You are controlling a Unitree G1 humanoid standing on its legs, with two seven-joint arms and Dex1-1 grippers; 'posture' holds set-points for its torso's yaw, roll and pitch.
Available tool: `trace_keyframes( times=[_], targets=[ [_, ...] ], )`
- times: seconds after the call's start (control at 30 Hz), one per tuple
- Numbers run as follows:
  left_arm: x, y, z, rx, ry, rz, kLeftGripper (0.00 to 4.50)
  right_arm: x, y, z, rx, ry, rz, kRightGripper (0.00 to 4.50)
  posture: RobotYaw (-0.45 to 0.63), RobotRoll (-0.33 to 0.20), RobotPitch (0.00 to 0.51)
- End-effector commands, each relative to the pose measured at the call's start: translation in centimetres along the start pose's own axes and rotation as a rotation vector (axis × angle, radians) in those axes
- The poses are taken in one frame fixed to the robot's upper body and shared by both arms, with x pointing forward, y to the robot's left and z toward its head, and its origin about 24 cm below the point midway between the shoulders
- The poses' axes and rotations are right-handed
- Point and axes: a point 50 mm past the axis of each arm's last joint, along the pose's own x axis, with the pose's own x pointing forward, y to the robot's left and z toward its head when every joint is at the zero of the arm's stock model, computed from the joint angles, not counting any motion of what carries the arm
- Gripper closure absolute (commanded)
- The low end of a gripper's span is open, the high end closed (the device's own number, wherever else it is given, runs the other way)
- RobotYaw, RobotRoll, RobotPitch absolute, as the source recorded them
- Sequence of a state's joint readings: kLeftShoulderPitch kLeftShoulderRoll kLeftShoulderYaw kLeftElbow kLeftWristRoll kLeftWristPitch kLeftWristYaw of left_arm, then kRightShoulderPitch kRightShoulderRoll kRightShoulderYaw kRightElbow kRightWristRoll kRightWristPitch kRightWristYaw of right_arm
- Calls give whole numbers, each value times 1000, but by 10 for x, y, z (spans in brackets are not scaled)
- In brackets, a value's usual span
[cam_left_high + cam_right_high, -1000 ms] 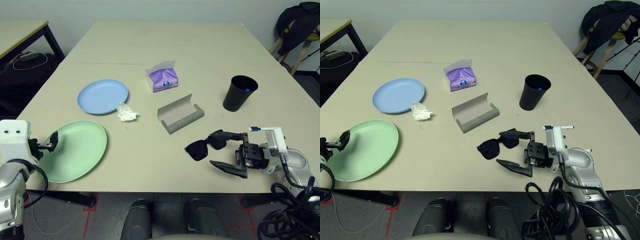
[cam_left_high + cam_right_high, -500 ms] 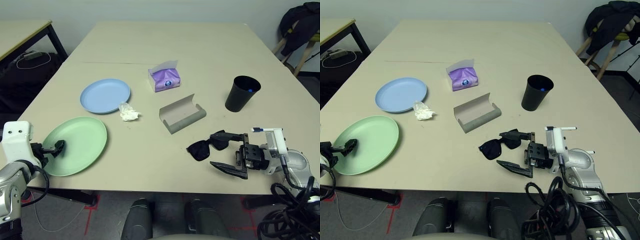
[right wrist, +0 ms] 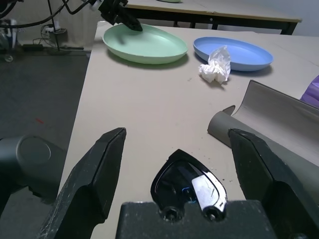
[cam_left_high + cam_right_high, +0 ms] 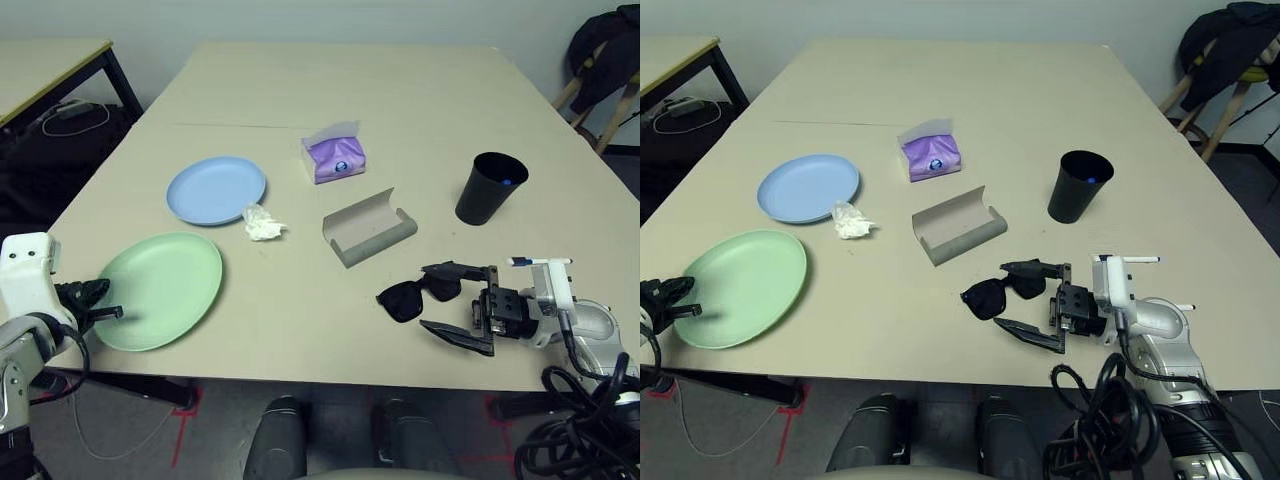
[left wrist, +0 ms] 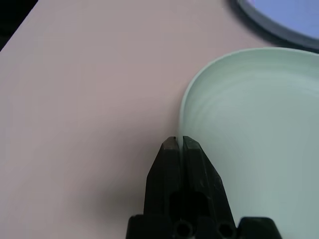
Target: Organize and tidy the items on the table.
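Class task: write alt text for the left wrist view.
The left pincer, closed, pinches the near rim of the pale green plate on the beige table. The light blue plate's edge shows beyond it.

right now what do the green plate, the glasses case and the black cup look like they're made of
Green plate: likely matte plastic or a fibre composite; flat pastel colour, thin moulded rim, no glaze shine.
Glasses case: looks like felt or fabric-covered board; dull grey, no reflections, holds its open curved shape.
Black cup: probably plastic; smooth, thin rim, faint sheen. It could be coated paper.
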State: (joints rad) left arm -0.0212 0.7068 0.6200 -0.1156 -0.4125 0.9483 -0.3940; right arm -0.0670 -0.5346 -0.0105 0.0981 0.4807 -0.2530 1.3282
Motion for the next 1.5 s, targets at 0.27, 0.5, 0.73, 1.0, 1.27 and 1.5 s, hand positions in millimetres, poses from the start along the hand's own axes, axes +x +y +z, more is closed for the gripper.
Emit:
trace_keyframes(
  times=[0.27,0.5,0.73,1.0,1.27,1.5],
  targets=[
    [3,-23,39,34,-84,-105,4491,-3,3,-4,34,-11,-101,0,100,0,85],
    [-1,-28,52,28,-122,-158,4491,-3,6,-5,38,-9,-123,0,91,0,88],
    [-14,-30,71,24,-165,-247,4491,-3,6,-6,36,-4,-125,0,91,0,88],
    [-1,-31,91,-37,-274,-115,4491,-1,5,-6,34,-5,-121,0,97,0,87],
    [25,-57,107,-71,-358,40,4491,-1,5,-5,31,-1,-124,0,85,0,89],
    [49,-69,117,-49,-369,188,4491,-1,8,-4,30,2,-126,0,64,0,92]
  ],
)
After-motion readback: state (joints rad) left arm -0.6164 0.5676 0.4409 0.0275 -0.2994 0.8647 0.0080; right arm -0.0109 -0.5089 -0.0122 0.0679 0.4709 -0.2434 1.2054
